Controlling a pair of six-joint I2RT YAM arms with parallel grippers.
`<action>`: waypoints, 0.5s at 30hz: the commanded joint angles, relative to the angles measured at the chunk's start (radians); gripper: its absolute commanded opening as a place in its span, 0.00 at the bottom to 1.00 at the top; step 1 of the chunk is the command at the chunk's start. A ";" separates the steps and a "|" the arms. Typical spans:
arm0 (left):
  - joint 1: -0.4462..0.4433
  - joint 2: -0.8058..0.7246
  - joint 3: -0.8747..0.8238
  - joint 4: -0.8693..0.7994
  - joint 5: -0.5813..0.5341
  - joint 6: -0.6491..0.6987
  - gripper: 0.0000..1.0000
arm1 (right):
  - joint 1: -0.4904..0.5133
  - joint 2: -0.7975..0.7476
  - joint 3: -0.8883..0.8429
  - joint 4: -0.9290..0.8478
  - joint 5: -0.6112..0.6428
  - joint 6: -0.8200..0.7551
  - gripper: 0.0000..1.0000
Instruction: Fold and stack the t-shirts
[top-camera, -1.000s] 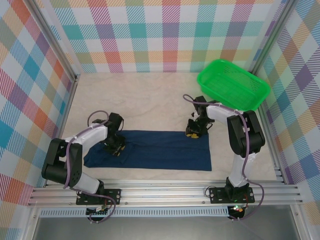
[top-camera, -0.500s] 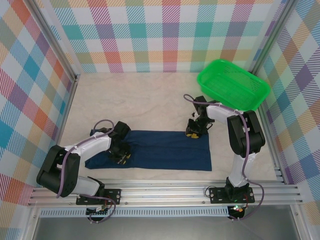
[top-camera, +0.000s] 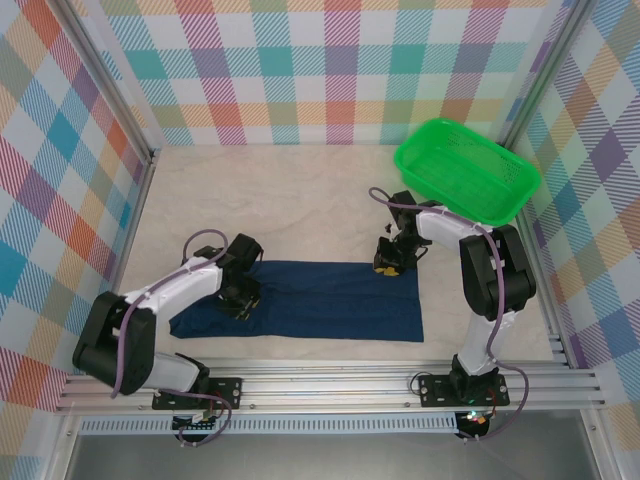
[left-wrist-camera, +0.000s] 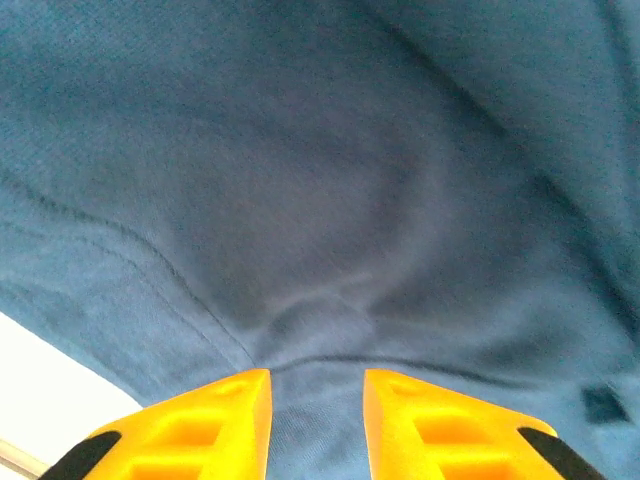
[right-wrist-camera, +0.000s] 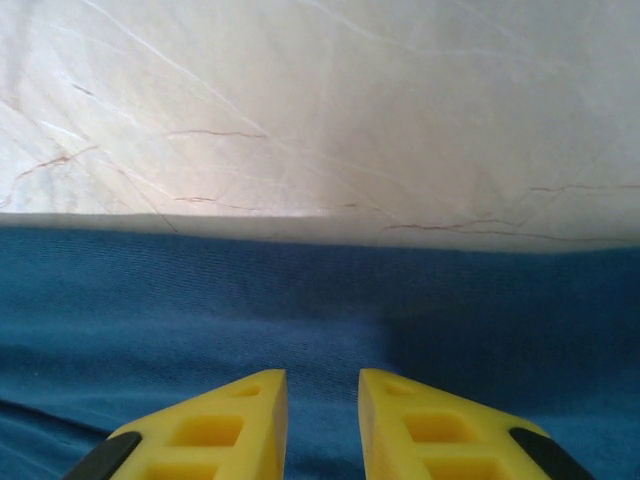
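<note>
T-shirt (top-camera: 330, 305) beneath both; left gripper (left-wrist-camera: 316, 380) part open over it; right gripper (right-wrist-camera: 322, 380) narrow, hold unclear.

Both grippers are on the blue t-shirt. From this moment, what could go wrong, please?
1. The left gripper is part open over the t-shirt, with no cloth pinched. A grasp here might take just the top layer and bunch the fold.
2. The right gripper stands close to the far edge, with little cloth past its tips. The cloth could slip out and leave the fold uneven.
</note>
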 joint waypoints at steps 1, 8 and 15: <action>0.033 0.086 0.018 0.028 -0.024 0.034 0.30 | -0.012 0.035 -0.005 -0.053 0.026 0.022 0.24; 0.129 0.362 0.266 0.028 -0.053 0.227 0.28 | -0.044 0.053 -0.021 -0.085 0.054 0.076 0.24; 0.139 0.792 0.901 -0.032 -0.013 0.456 0.28 | -0.044 -0.022 -0.122 -0.080 0.073 0.233 0.24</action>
